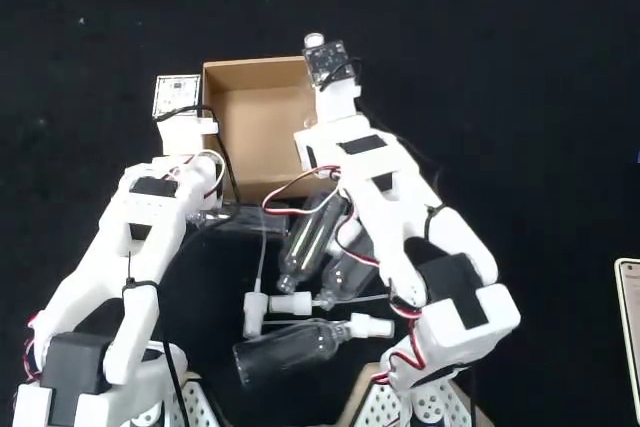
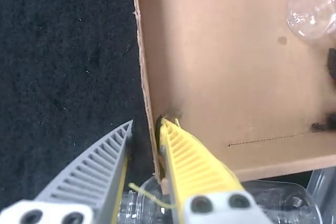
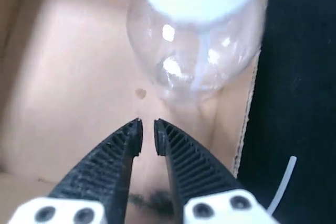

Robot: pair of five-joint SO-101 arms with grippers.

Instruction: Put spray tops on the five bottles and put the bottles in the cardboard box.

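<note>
L gripper (image 2: pixel 146 124) straddles box (image 2: pixel 142 51) wall; R wrist view: bottle (image 3: pixel 199 61) inside, prob. upright.

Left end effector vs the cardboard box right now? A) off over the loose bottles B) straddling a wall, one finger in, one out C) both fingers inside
B: the left end effector has its yellow finger inside the cardboard box and its grey finger outside over the black cloth.
</note>
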